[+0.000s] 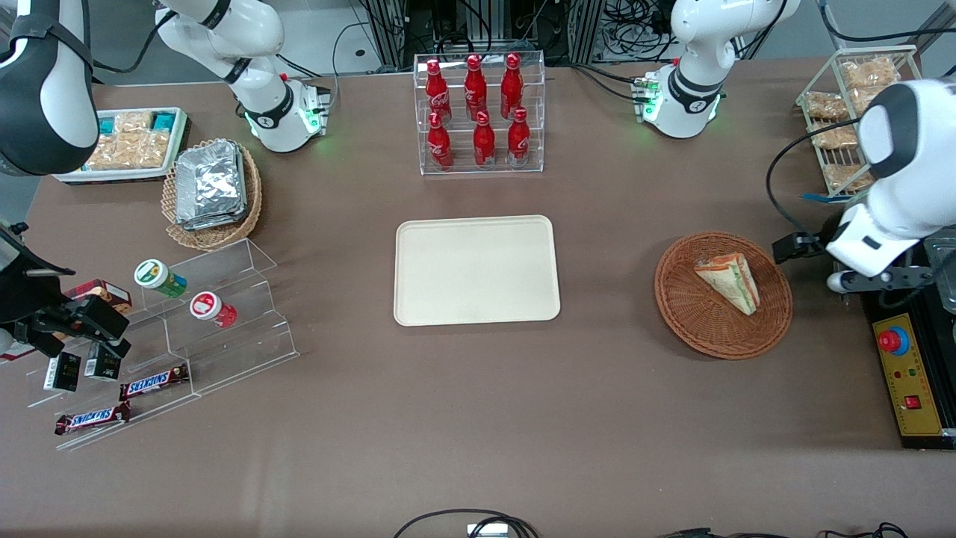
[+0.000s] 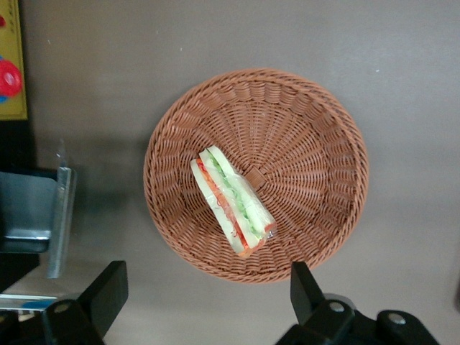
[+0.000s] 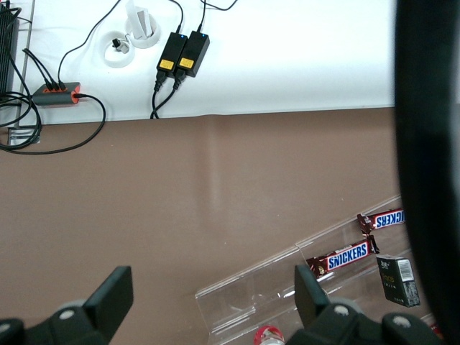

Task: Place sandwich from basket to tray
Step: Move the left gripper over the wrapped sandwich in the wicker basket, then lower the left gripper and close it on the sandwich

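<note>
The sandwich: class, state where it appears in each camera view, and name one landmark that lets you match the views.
Front view: the sandwich lies in the basket.
Left wrist view: the sandwich lies in the basket, the open gripper above its rim.
Right wrist view: not in it.
Shared landmark: the basket.

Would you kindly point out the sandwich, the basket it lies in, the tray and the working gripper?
sandwich (image 2: pixel 231 202), left wrist view, on its filling edge.
basket (image 2: pixel 316 136), left wrist view, on its bare woven wall.
tray (image 1: pixel 476 270), front view, on its bare floor.
gripper (image 2: pixel 205 291), left wrist view, midway between its open fingertips, above the table beside the basket.
</note>
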